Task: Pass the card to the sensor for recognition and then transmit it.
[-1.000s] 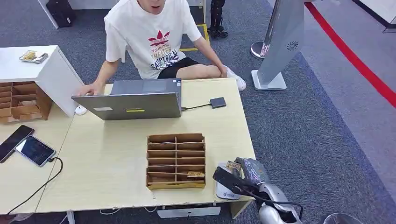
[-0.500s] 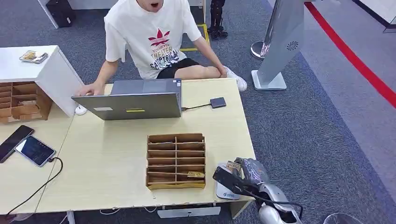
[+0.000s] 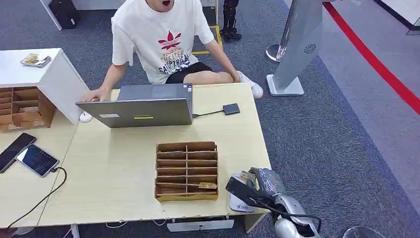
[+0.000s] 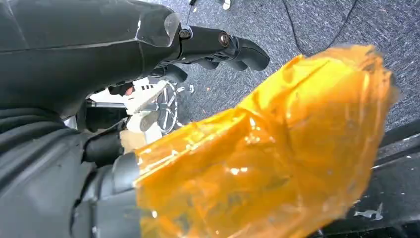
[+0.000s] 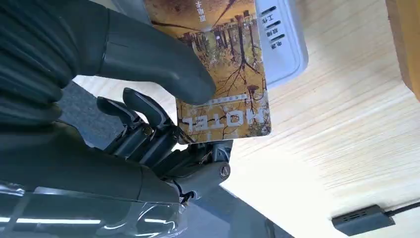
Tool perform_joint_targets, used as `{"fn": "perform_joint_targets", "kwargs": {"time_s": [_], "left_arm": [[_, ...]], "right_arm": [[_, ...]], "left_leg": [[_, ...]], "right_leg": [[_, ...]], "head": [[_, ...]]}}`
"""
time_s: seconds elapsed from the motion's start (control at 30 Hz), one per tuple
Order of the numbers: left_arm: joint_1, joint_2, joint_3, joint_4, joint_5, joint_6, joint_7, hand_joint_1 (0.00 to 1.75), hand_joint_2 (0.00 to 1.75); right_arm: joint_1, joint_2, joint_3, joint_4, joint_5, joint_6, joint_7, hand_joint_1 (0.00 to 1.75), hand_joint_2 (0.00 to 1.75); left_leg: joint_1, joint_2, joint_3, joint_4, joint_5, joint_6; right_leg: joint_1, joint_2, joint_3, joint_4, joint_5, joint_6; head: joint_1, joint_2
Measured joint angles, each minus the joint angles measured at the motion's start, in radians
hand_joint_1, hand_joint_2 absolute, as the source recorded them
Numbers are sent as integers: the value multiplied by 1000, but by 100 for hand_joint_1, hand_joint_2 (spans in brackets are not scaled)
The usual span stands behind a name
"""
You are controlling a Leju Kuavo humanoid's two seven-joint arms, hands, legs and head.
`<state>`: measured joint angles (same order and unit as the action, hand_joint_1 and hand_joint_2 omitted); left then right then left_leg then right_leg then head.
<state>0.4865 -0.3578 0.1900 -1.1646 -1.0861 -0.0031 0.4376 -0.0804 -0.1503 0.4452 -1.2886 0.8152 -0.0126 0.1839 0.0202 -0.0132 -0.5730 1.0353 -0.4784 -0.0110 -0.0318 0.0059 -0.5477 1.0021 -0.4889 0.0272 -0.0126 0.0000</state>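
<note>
Nothing shifted since earlier: right hand point(image 5: 148, 99) pinching card point(image 5: 225, 69) (thumb on top) over white reader point(image 5: 285, 42); left fingers visible, open and empty.

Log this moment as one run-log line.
right hand: holds brown printed hotel card | card: over white card reader | left hand: holds nothing | stage: sensing

Grey carpet floor point(image 3: 317, 139) with red stripe point(image 3: 376, 64); pale wooden table point(image 3: 114, 173).
</note>
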Motion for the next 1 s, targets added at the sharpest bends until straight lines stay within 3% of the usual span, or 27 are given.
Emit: {"fn": "perform_joint_targets", "kwargs": {"time_s": [0.23, 0.3, 0.4, 0.5, 1.0], "left_arm": [[0, 0, 0, 0, 14, -1, 0, 0, 0], [1, 0, 2, 0, 99, -7, 12, 0, 0], [16, -1, 1, -1, 319, -7, 77, 0, 0], [35, -2, -15, -1, 420, 13, 111, 0, 0], [46, -2, -33, -1, 470, 34, 126, 0, 0]], "right_arm": [[0, 0, 0, 0, -2, 0, 0, 175, 175], [0, 0, 0, 0, -3, 0, 0, 175, 175], [0, 0, -2, 0, -18, -3, -8, 175, 175], [0, -1, -3, 6, -27, -7, -17, 175, 175], [-2, -2, -4, 12, -32, -9, -21, 175, 175]], "left_leg": [[0, 0, 0, 0, 0, 0], [0, 0, 0, 0, 0, 0], [0, 1, 0, 0, -1, 1], [0, 2, 1, 0, -1, 1], [0, 2, 1, 0, -1, 1]], "right_leg": [[0, 0, 0, 0, 0, 0], [0, 0, 0, 0, 0, 0], [0, 1, 0, 0, 0, 0], [0, 1, 0, -1, 0, 0], [0, 1, 1, -1, 0, 0]], "head": [[0, 0], [0, 0], [0, 0], [0, 0], [0, 0]]}}
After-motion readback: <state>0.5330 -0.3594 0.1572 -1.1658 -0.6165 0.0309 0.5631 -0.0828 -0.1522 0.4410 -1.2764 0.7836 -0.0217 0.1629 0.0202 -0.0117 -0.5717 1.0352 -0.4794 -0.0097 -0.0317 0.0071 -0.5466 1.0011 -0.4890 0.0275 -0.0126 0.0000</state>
